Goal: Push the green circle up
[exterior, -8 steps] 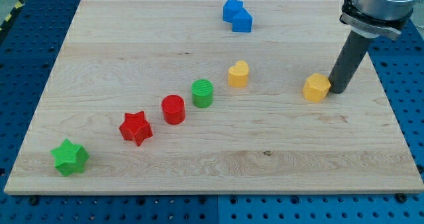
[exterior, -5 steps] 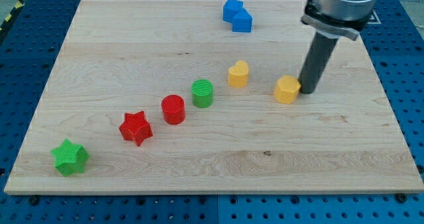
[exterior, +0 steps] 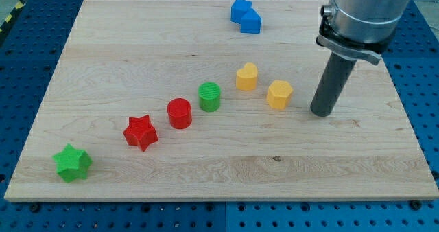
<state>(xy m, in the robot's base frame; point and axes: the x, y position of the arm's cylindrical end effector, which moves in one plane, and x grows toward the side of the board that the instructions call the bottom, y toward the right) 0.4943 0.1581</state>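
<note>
My tip [exterior: 321, 113] sits at the view's right, clear of the yellow hexagon [exterior: 278, 95] and well apart from the green circle [exterior: 210, 97]; there are no jaws to report, just a bare rod. The circle rests mid-board between the red circle [exterior: 180, 113] and yellow heart [exterior: 247, 76], untouched by my reading, so the whole push remains. Count: two green with the green star [exterior: 72, 163], two red with the red star [exterior: 140, 132], two yellow, and what look like two blue blocks [exterior: 245, 16] touching.

On the wooden counter [exterior: 343, 156], blue blocks [exterior: 245, 16] sit near the top edge, two yellow blocks [exterior: 247, 76] [exterior: 279, 94] mid-counter, and a red cylinder [exterior: 180, 112], red star [exterior: 140, 132] and green star [exterior: 72, 162] trail toward the bottom-left corner.
</note>
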